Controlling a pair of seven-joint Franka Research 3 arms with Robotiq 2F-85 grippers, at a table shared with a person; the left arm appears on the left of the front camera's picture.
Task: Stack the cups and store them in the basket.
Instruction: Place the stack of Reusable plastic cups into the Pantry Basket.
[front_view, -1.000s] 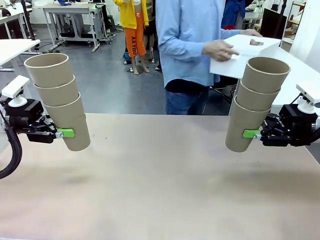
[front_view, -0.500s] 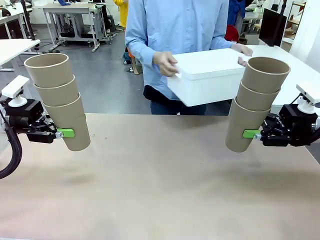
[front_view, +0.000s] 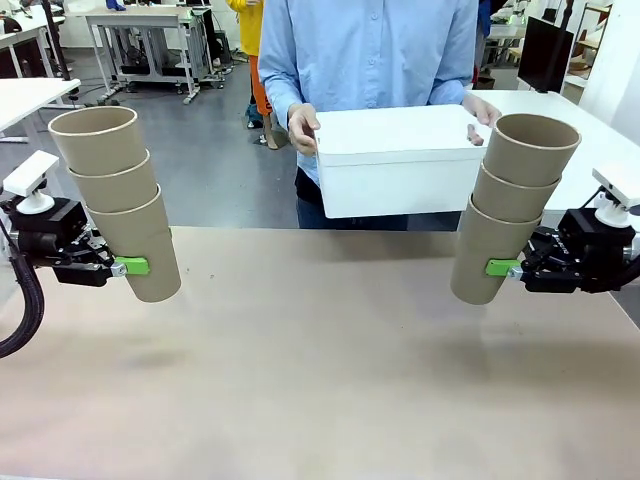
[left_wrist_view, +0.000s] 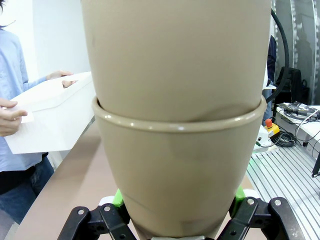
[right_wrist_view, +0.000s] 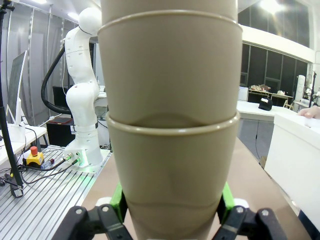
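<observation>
Two stacks of three tan cups are held above the table. At the left edge of the front view my left gripper (front_view: 128, 267) is shut on the bottom cup of the left stack (front_view: 118, 200), which leans slightly left. The right gripper (front_view: 497, 268) is shut on the bottom cup of the right stack (front_view: 512, 205), which leans right. Each wrist view has its own stack close up: the left stack (left_wrist_view: 177, 130) and the right stack (right_wrist_view: 172, 125), green pads pressed on both sides. A person at the far side holds the white basket (front_view: 400, 160) in both hands above the table's far edge.
The brown table (front_view: 320, 370) lies bare between the two arms. The other arm's white base (right_wrist_view: 82, 100) stands beyond the right stack. White tables and desks stand farther back behind the person.
The person has turned to face the table and brought the white basket from the right rear to the middle of the far edge, level. Both arms and stacks have not moved.
</observation>
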